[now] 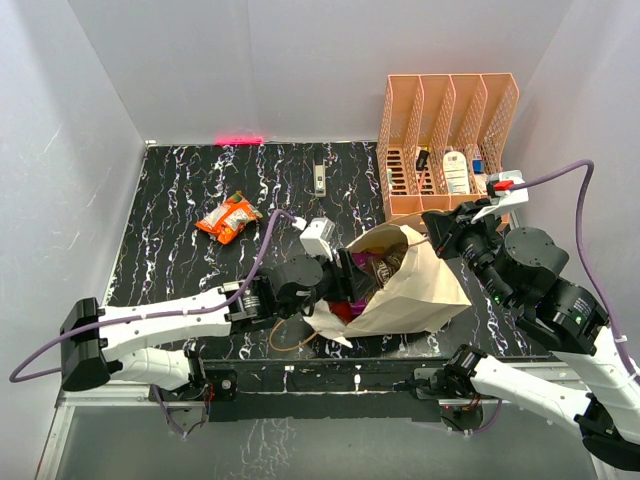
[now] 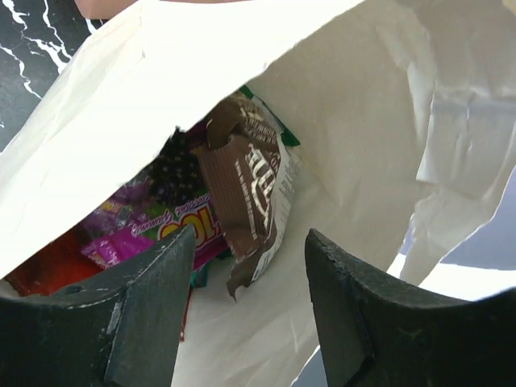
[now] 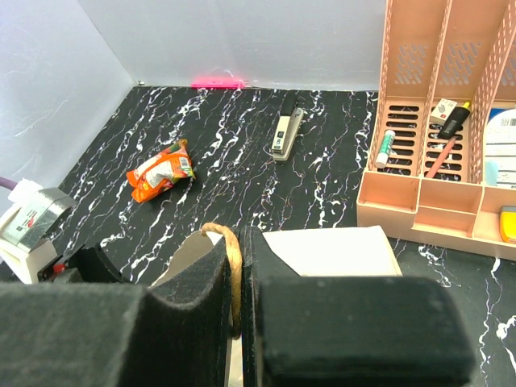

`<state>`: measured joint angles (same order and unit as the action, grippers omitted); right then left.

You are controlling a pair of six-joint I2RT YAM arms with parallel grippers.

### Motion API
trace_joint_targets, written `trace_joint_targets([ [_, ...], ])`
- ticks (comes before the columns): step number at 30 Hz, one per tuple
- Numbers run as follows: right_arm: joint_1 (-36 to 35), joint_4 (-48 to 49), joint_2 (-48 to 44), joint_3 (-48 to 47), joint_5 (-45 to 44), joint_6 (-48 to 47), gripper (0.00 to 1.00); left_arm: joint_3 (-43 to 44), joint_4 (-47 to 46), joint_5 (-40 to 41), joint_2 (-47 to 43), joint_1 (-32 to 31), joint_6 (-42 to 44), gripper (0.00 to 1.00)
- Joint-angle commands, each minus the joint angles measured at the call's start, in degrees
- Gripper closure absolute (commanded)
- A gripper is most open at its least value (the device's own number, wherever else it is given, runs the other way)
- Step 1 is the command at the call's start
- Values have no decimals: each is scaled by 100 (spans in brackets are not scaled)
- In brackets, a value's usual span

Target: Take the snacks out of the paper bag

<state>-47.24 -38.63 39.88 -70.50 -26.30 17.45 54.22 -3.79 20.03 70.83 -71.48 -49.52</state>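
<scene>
Brown packet [image 2: 242,181] lettering unreadable | left claw [image 2: 248,238] apart inside paper bag [image 2: 363,153] | right claw [image 3: 239,270] clamps its cord handle

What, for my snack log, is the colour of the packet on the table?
Orange packet; top view.

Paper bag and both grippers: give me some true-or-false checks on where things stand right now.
1. The right gripper is shut on the paper bag's cord handle. True.
2. The left gripper is clamped on a packet. False: its jaws stand apart at the bag's mouth, with the dark brown packet just ahead and not gripped.
3. An orange packet lies on the table outside the bag. True.
4. The bag is empty. False: the dark brown packet and a purple packet are inside it.
5. The stapler stands in the organiser. False: it lies on the table, left of the organiser.
</scene>
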Motion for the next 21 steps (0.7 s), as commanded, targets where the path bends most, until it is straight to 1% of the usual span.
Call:
trace_joint_targets([
  [1, 18, 376, -94, -198, -5, 33, 92, 512, -79, 349, 346, -32, -79, 44],
  [5, 14, 374, -116, -197, 22, 50, 92, 713, -12, 445, 667, -23, -136, 44],
  [9, 19, 354, -145, -201, 25, 74, 92, 942, -64, 317, 1026, -23, -87, 44],
  [11, 14, 348, -140, -216, 29, 78, 92, 1073, -5, 264, 1189, -24, -60, 47],
  [15, 14, 338, -138, -222, 55, 84, 92, 1186, -36, 202, 1317, -23, 42, 58],
  [17, 20, 328, -143, -190, 68, 96, 92, 1224, -51, 203, 1323, -16, 117, 66],
  [19, 14, 313, -159, -169, 52, 108, 92, 1299, 18, 230, 1320, -1, 195, 80],
  [21, 21, 312, -186, -153, 34, 109, 92, 1433, 170, 282, 1284, 9, 256, 91],
])
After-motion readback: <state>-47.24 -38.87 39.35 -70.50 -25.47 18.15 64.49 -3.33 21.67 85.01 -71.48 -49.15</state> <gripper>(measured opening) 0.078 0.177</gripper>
